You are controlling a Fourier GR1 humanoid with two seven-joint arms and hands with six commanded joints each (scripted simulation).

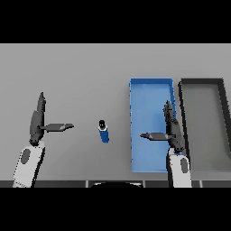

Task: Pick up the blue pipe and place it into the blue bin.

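Blue pipe [103, 132] apparently upright on counter [81, 76], left of blue bin [151, 85]. Right hand [171, 128] over bin, left hand [38, 122] far left, both open, empty.

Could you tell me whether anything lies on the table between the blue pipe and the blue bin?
Nothing visible does. The blue pipe stands on bare grey table, with open surface to the blue bin on its right. The right hand hovers over the bin's right side.

A plain grey table [67, 67] (evenly lit) fills the view.
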